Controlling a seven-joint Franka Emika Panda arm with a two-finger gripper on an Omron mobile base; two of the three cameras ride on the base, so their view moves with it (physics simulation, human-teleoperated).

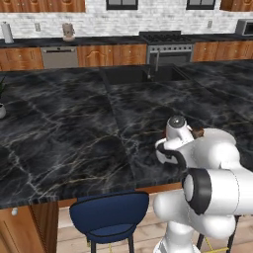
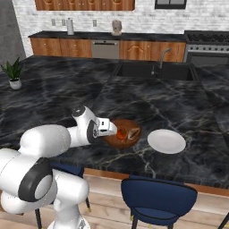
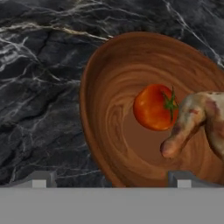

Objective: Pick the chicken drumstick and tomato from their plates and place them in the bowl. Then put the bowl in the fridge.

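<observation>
Bowl [image 3: 127,131] sits on the black marble island counter [image 2: 67,89], near the front edge. Tomato [image 3: 154,107] and chicken drumstick [image 3: 192,122] are both inside it, touching or nearly so.

Hand view: drumstick's long axis runs from lower-centre of the bowl floor up toward the frame's right edge. Narrow bone end points down-left, toward the bowl's middle; the thick end is cut off by the frame. Tomato's green stem faces the drumstick.

Gripper [image 2: 109,126] is released, jaws spread wide, nothing between them. It hangs at the bowl's near-left rim, one fingertip [image 3: 181,178] low over the bowl, the other outside the rim.

Right base view adds the white plate [image 2: 166,141], bare, just right of the bowl, plus a blue stool [image 2: 159,197] and a potted plant [image 2: 13,74].

Left base view: the arm covers the bowl, only a sliver of brown showing; back-wall stove [image 1: 167,49] visible.
</observation>
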